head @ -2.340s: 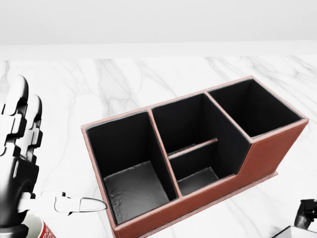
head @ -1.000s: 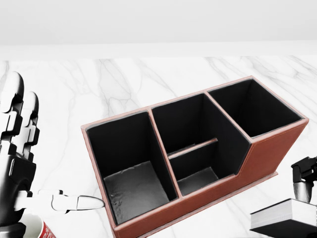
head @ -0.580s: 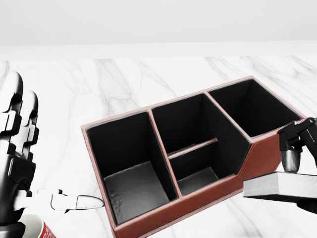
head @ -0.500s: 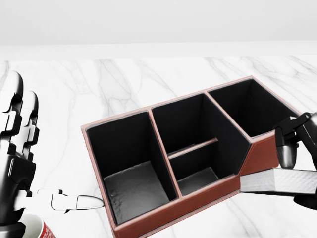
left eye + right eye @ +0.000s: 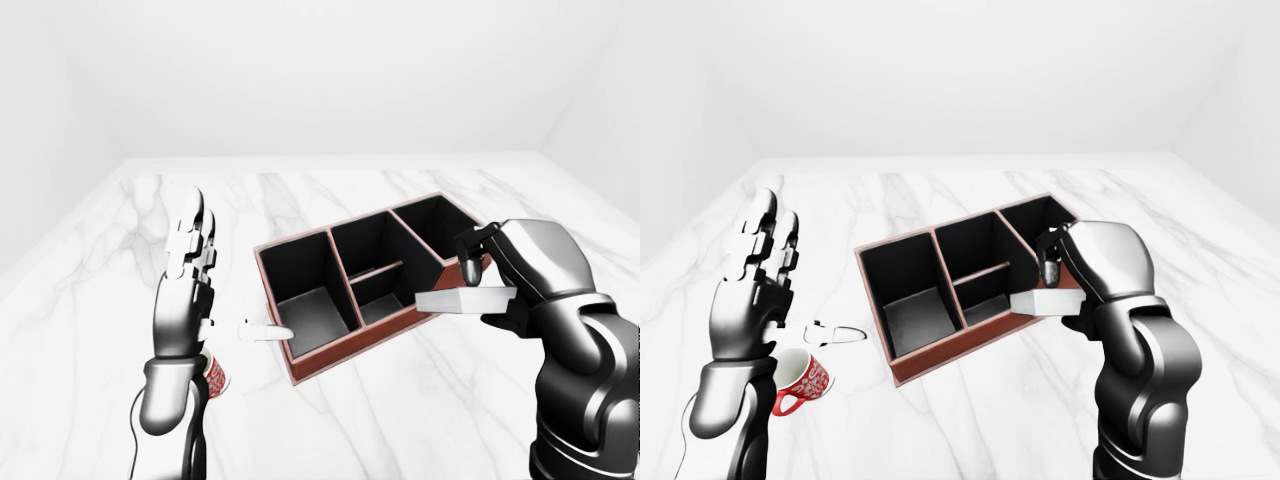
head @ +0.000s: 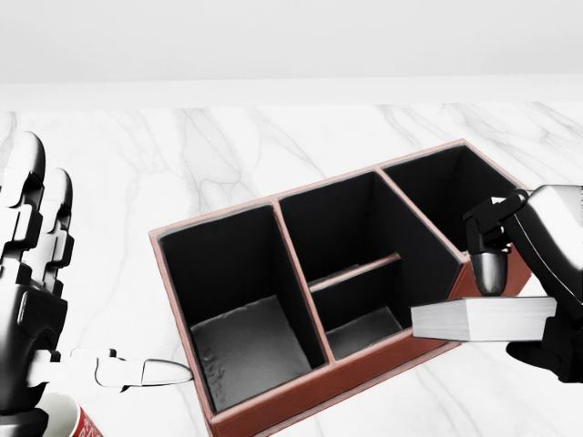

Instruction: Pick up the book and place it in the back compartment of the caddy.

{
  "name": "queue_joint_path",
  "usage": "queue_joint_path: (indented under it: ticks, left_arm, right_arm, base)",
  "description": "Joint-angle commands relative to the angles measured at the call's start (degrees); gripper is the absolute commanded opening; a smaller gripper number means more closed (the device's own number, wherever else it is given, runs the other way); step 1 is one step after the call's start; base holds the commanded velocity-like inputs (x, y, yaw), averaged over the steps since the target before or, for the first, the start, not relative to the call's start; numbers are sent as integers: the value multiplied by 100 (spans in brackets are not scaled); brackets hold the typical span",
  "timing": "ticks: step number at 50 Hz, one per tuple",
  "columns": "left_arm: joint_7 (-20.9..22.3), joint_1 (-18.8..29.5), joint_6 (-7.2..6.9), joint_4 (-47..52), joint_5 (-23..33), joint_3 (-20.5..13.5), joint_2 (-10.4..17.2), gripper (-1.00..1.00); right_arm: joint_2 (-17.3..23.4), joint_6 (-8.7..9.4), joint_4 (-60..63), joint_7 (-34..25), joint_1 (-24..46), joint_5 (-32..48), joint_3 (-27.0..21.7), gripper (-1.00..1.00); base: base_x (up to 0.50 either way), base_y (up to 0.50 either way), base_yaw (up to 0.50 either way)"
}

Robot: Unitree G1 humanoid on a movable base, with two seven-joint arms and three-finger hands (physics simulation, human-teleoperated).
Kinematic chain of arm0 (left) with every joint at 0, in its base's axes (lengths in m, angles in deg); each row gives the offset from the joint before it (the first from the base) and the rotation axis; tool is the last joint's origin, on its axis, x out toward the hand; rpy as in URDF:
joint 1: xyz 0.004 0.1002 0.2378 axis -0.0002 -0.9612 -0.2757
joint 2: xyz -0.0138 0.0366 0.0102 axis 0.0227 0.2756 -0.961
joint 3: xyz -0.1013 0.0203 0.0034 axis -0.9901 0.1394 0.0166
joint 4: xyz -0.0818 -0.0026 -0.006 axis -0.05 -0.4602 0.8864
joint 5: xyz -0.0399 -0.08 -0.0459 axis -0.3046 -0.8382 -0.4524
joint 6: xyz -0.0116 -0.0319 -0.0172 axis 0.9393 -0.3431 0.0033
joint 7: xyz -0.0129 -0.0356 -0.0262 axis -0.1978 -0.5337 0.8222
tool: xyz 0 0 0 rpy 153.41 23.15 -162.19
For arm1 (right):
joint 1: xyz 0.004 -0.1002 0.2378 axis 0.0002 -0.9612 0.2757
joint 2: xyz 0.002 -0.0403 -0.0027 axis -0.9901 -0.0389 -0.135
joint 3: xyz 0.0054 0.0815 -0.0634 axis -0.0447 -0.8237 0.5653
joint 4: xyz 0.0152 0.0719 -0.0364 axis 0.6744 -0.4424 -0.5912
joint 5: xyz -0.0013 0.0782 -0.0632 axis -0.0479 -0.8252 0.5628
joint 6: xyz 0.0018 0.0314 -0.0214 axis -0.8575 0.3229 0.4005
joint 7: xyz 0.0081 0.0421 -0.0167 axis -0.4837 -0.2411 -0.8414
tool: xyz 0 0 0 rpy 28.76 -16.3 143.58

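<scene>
White veined marble table (image 5: 400,420) carries the reddish-brown caddy (image 6: 273,411), set skew, its compartments bare. Right hand (image 6: 537,282) pinches the book (image 6: 483,319) flat, fingers on top, thumb beneath, airborne beside the caddy's lower-right wall, likely kept level for carrying over the rim. Left hand (image 5: 755,280) stands upright, fingers spread, holding nothing, seemingly parked aside. Red mug (image 5: 800,382) sits beneath it.

The caddy (image 6: 301,401) is reddish brown outside and black inside. Left of the caddy, the mug (image 5: 800,383) is red with a white pattern. Under the caddy, the table (image 6: 182,155) is white marble with grey veins. The book (image 6: 478,319) shows white page edges.
</scene>
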Motion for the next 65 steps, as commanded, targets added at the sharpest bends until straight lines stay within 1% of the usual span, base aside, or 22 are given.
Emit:
queue_joint_path:
  ticks: [1, 11, 28, 47, 65]
  left_arm:
    - [2, -1, 0, 11, 1, 1, 0, 100]
    - [7, 11, 0, 53, -2, -8, 1, 100]
    - [-3, -5, 0, 29, 25, 35, -4, 100]
    - [4, -11, 0, 75, 27, 33, -3, 100]
    - [17, -15, 0, 123, 25, 24, -4, 100]
  right_arm:
    - [-143, 0, 91, 1, 68, 177, 200, -100]
    - [-349, 0, 242, 1, 236, 428, 531, -100]
    - [-669, 0, 370, 1, 328, 746, 960, -100]
    - [-870, 0, 454, 1, 400, 966, 1204, -100]
    - [-927, 0, 329, 1, 642, 1100, 1322, -100]
  base:
    - [0, 0, 0]
    - [0, 0, 0]
    - [0, 0, 0]
    - [0, 0, 0]
    - [0, 0, 0]
